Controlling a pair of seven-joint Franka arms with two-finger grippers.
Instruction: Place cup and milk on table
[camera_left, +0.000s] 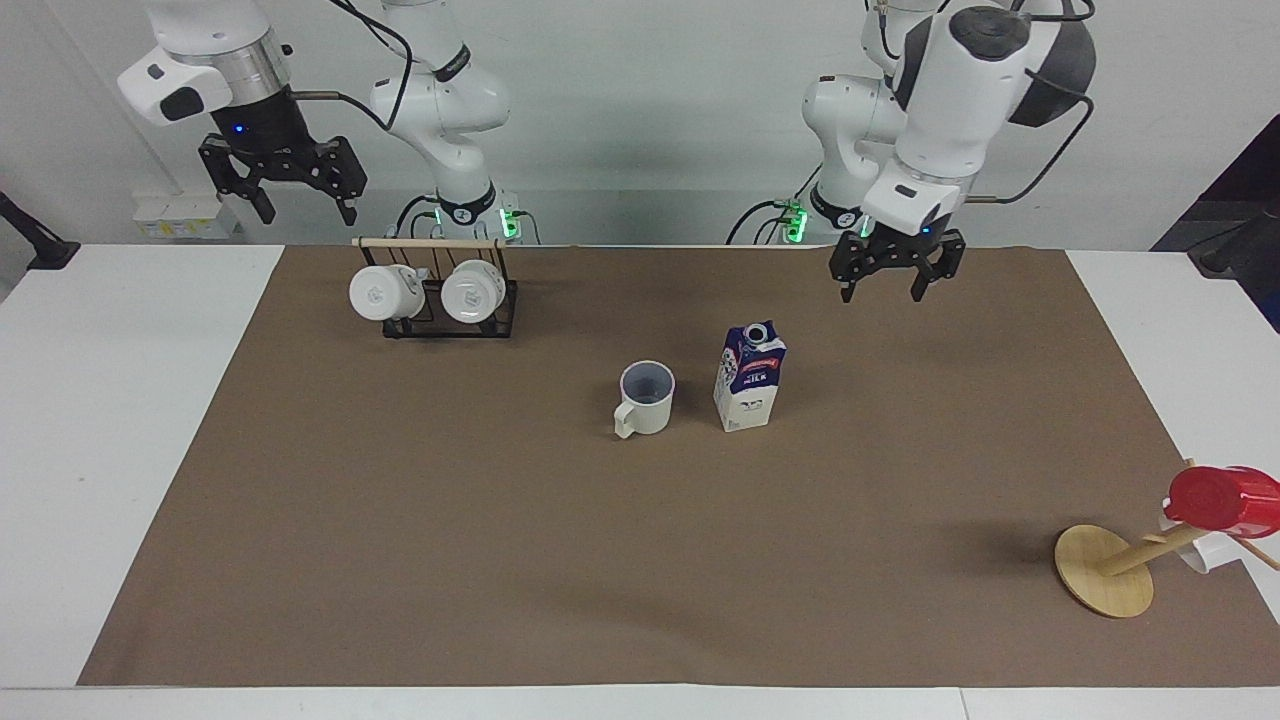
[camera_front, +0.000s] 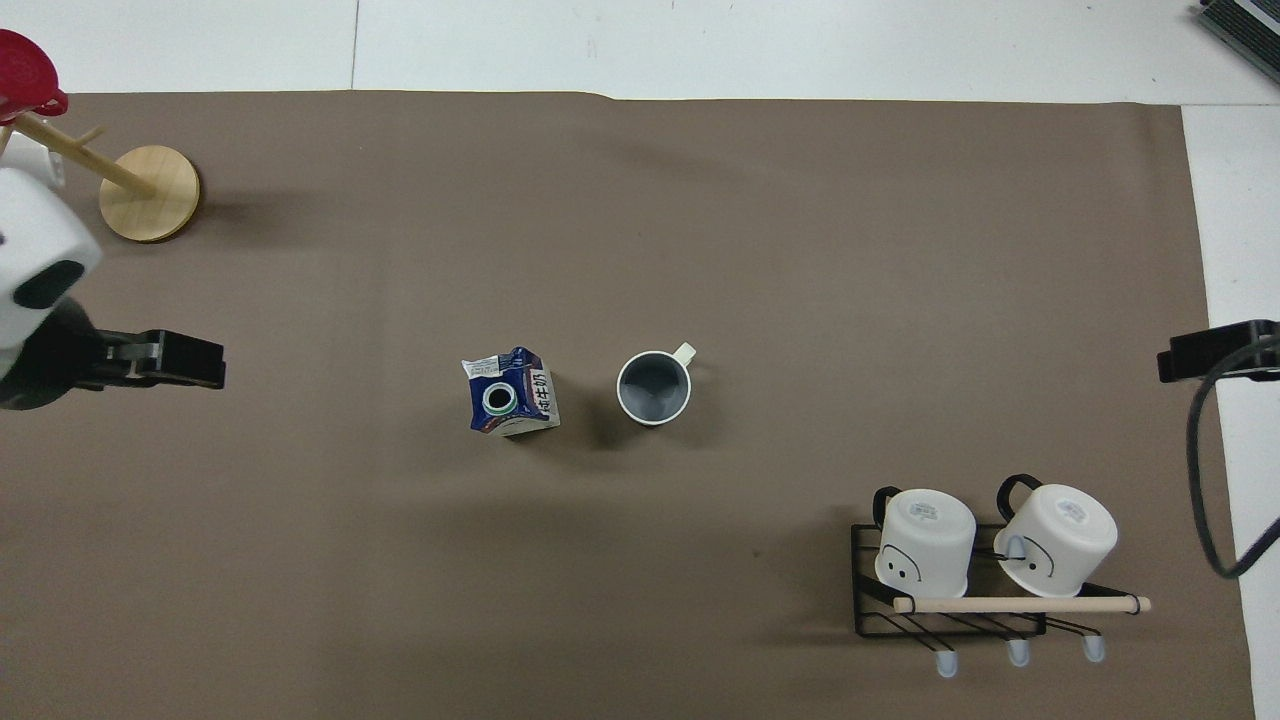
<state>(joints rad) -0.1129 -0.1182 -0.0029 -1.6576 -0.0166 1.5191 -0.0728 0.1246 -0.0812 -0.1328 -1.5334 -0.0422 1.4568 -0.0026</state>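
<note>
While both arms hang raised, the cup (camera_left: 646, 397) and the milk (camera_left: 750, 377) stand upright on the brown sheet (camera_left: 500, 560) that covers the middle of the white surface (camera_left: 90, 420). The two stand just beside each other without touching, the milk toward the left arm's end. The cup's handle points away from the robots, and its bluish-grey inside shows from above. The milk's round spout faces up.

The left claw (camera_left: 897, 278) hangs in the air over the sheet toward the left arm's end, well apart from the milk, its fingers spread and holding nothing. The right claw (camera_left: 282, 186) hangs high up near the right arm's end, above the level of the black wire rack (camera_left: 455, 322), its fingers likewise spread and empty.

The rack stands on the sheet near the robots and carries two white mugs (camera_left: 382, 291) lying on their sides under a wooden rod (camera_left: 430, 242). At the left arm's end, farther from the robots, a wooden stand (camera_left: 1105, 570) with a round base holds a red cup (camera_left: 1222, 499) on one peg.
</note>
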